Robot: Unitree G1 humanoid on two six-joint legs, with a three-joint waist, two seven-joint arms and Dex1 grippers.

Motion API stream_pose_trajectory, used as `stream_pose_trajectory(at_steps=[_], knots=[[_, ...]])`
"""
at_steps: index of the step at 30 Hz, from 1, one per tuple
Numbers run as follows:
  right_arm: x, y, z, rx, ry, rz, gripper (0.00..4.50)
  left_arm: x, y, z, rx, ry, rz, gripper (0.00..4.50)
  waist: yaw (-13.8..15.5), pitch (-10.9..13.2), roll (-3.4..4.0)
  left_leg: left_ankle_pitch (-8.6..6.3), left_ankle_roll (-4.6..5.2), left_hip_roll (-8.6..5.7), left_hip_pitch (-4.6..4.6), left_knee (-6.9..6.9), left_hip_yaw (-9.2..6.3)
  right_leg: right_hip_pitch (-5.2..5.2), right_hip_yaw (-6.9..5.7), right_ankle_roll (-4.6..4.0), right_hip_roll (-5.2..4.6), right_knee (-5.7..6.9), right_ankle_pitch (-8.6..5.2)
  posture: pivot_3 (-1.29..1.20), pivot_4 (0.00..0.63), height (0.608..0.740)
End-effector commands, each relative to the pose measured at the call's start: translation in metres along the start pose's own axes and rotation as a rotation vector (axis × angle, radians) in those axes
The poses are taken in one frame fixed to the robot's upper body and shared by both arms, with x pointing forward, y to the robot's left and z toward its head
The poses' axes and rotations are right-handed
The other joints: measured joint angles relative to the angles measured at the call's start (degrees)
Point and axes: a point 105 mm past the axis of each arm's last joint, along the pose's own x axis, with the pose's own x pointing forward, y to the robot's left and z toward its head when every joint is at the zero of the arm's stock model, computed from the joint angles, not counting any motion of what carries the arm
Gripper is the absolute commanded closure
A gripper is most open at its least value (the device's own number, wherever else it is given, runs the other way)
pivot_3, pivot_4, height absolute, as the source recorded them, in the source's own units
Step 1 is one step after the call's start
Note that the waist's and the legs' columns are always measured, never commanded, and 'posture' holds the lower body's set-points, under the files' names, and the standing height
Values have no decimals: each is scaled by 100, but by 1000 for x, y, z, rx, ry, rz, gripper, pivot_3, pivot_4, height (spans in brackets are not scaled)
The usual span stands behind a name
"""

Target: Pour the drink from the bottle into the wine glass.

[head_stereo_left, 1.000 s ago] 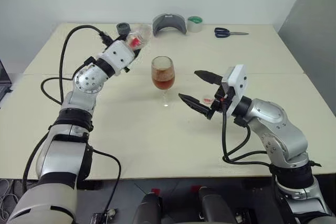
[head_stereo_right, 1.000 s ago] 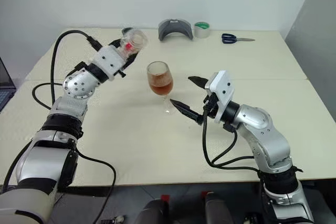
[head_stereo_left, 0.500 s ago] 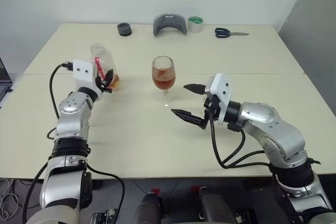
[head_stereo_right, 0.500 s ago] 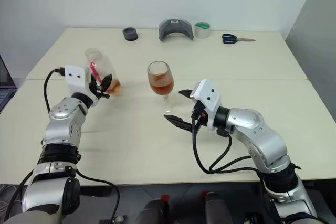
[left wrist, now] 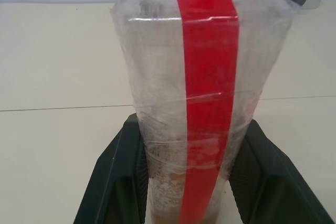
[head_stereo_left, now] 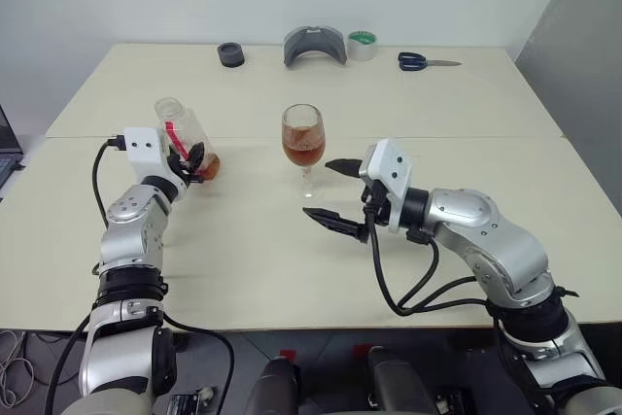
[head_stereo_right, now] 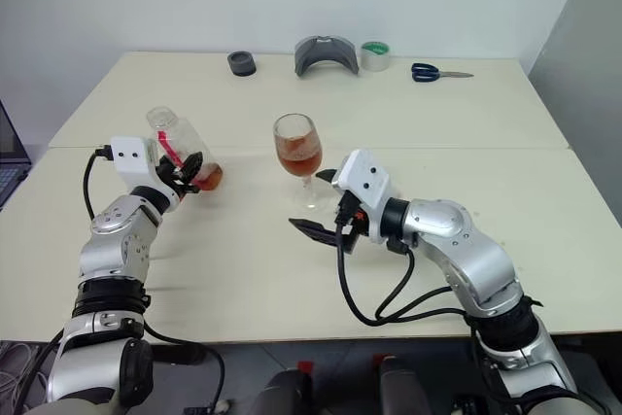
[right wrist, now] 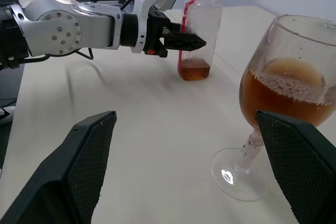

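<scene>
The bottle is a clear plastic one with a red strip and an open mouth. It stands nearly upright at the table's left, with a little amber drink left in its base. My left gripper is shut on its lower body, one black finger on each side. The wine glass stands at mid table, roughly half full of the drink. My right gripper is open just in front of the glass's foot, its fingers spread wide and holding nothing.
Along the table's far edge lie a black round cap, a grey curved holder, a tape roll and blue scissors. A seam crosses the table behind the glass. Black cables trail from both wrists.
My left gripper brought the bottle down and leftward from its tipped pose beside the glass and turned it upright. My right gripper moved left, closer to the glass's foot.
</scene>
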Motion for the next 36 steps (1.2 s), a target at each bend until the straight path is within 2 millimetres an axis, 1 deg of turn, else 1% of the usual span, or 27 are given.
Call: stream_pose_trajectory(at_steps=[1,3,4,10,15,16,19,21,23,25,26,28,30,33,36], knots=[[1,-1,12,-43,-35,-7,0,-4,10,5,-21,-29,40,2813,0,0,0,0,0,0,0,0,0,0,0,0,0,0,0,0,150,740],[1,-1,12,-42,-36,-8,0,-5,11,4,-19,-27,40,2098,-2,0,0,0,0,0,1,0,1,0,1,0,0,0,0,0,150,740],[1,-1,13,-42,-38,-8,0,-6,11,3,-20,-25,39,1884,-2,0,0,0,0,1,1,-1,1,0,1,0,0,0,0,0,150,740],[1,-1,12,-36,-41,-8,0,-7,11,2,3,-21,34,8,10,-1,0,0,0,0,-1,-1,-3,0,-1,0,-1,-1,0,0,150,740],[-2,-2,7,-33,-35,-20,0,-11,9,1,74,-25,21,8,8,-1,0,0,0,0,0,-1,-1,0,0,0,-1,-1,0,0,150,740],[-4,-3,4,-50,-29,-30,0,-13,8,1,83,-28,19,8,8,-1,0,0,0,0,0,-2,-1,0,0,0,-1,-1,0,0,150,740],[-15,-6,-10,-18,-42,-108,0,-23,8,-1,108,-36,26,8,20,-4,-6,-1,0,3,-2,-4,-2,1,0,0,-3,-7,0,0,150,740],[-21,-10,-19,-15,-57,-187,0,-28,8,-4,124,-17,45,8,24,-4,-6,-1,-1,6,-2,-4,-1,1,3,0,-7,-7,0,0,150,740],[-31,-17,-35,-4,-79,-320,0,-36,4,-5,166,-27,59,8,24,-5,-7,-1,-1,6,-2,-4,0,1,4,1,-6,-7,1,0,150,740],[-39,-20,-45,-7,-95,-406,0,-43,0,-6,191,-31,60,8,26,-5,-7,-2,-1,7,1,-5,1,4,5,1,-6,-7,1,0,150,740],[-41,-21,-50,11,-98,-445,0,-46,-2,-7,196,-30,55,8,27,-5,-7,-2,-1,8,1,-5,3,4,6,1,-6,-6,1,0,150,740],[-54,-29,-70,81,-110,-611,0,-57,-11,-13,199,-39,32,8,26,-6,-6,-2,-1,8,3,-6,7,4,10,3,-5,-7,1,0,150,740],[-64,-34,-82,128,-118,-725,0,-65,-17,-17,190,-40,20,8,28,-7,-6,-2,-2,11,9,-11,10,6,14,2,-5,-7,1,0,150,740],[-69,-38,-88,155,-131,-789,0,-70,-19,-18,179,-51,21,8,35,-6,-5,-2,-2,10,10,-13,12,6,15,2,-4,-6,1,0,150,740],[-69,-38,-91,131,-120,-791,0,-72,-20,-19,189,-55,23,8,39,-6,-5,-2,-2,7,11,-12,12,7,12,3,1,-6,1,0,150,740]])
